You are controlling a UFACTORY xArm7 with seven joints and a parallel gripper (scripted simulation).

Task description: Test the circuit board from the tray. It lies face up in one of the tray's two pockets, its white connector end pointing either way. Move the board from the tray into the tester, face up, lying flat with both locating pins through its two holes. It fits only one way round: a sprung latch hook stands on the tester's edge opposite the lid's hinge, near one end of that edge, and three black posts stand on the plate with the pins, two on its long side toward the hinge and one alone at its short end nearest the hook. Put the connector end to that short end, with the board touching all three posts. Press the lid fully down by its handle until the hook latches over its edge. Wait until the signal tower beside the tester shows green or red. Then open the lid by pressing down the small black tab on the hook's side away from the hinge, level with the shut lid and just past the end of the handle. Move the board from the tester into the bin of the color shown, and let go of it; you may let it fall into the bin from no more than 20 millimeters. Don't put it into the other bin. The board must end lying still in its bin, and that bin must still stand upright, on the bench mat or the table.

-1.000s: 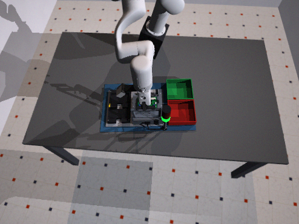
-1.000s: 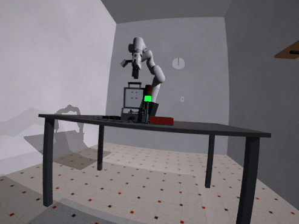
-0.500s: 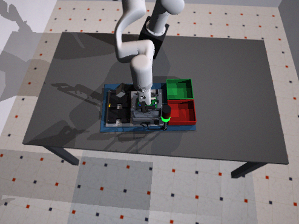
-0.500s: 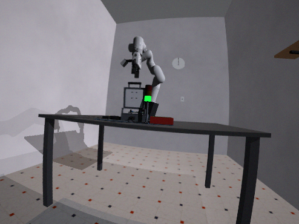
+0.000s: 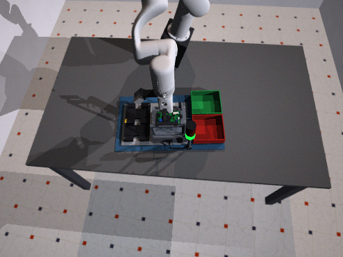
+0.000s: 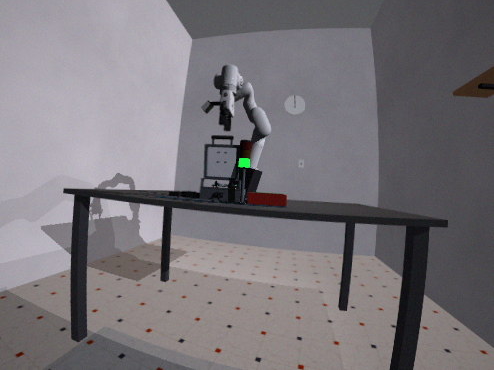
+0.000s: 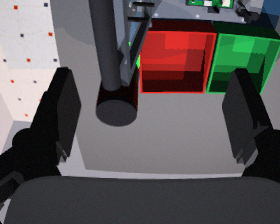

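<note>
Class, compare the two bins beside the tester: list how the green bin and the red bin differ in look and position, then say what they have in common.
Colour: the green bin is green, the red bin red. Position: in the top view the green bin stands farther back, toward the arm's base, while the red bin stands nearer the front table edge. Neighbour: the signal tower, lit green, stands right beside the red bin, not the green one. Shared: both are open-topped square bins of similar size, upright, side by side, and neither holds the board.
</note>
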